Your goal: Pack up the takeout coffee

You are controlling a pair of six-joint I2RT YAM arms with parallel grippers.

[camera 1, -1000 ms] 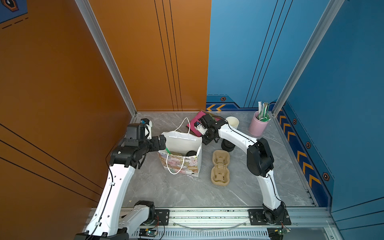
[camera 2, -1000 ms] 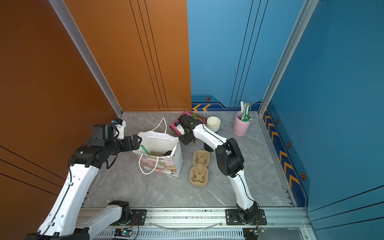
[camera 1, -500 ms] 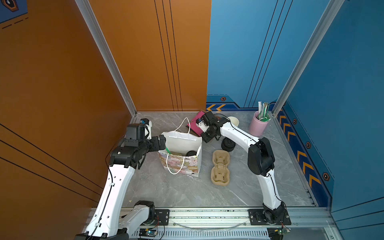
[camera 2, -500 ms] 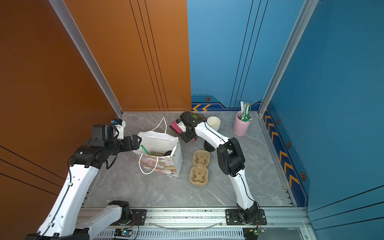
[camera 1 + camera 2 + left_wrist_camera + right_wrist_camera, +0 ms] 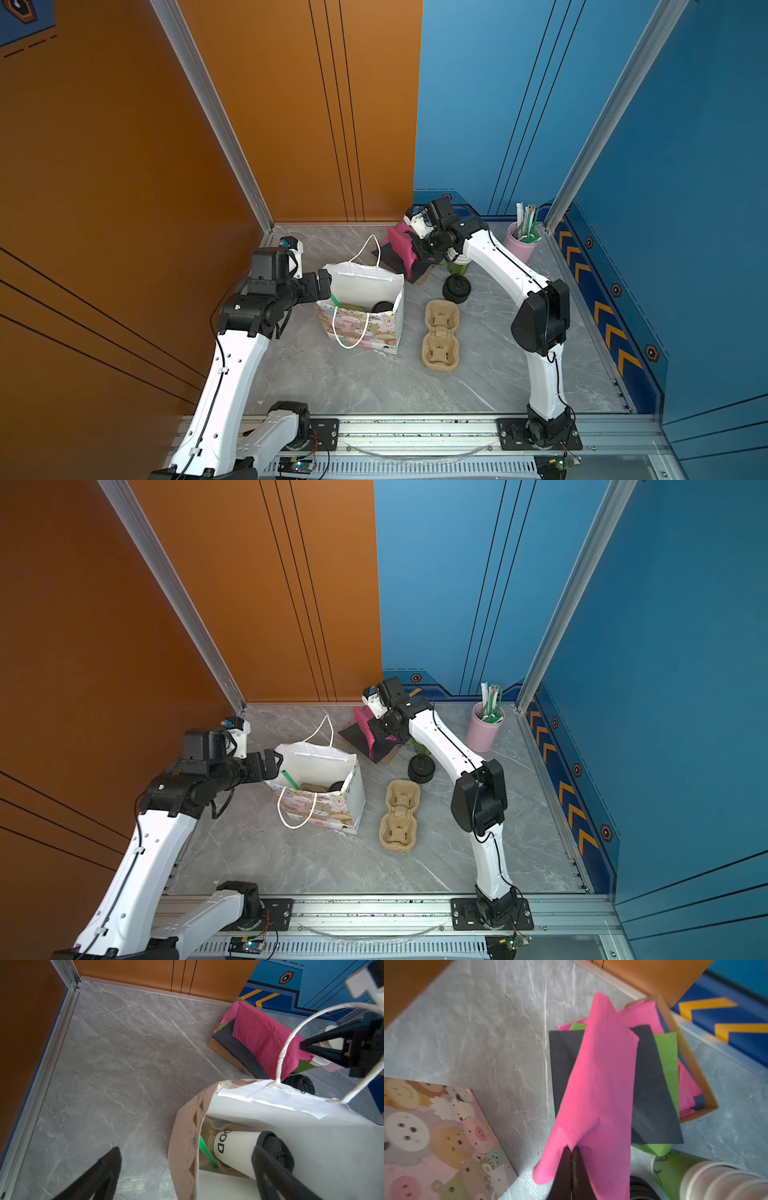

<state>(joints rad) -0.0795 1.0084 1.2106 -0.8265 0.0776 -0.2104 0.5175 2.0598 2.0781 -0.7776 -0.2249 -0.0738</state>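
- The right gripper (image 5: 572, 1153) is closed tightly on a pink paper napkin (image 5: 600, 1084), above the brown cardboard tray (image 5: 699, 1114) of napkins. The step in hand seems to be bringing it to the bag.
- The left gripper (image 5: 187, 1149) stands wide apart, with both fingers by the left rim of the white animal-print paper bag (image 5: 365, 332), not inside.
- The white lettered paper cup with black dome lid (image 5: 239, 1147) lies inside the bag.
- It is better to lift the napkin high, then let it go low beside the cup.
- The bag's white cord handle (image 5: 286, 1047) rises in the way. The stack of black lids (image 5: 456, 287) and the stack of white cups (image 5: 720, 1178) are near.

Bright, even light — soft shadows — right wrist view blurred
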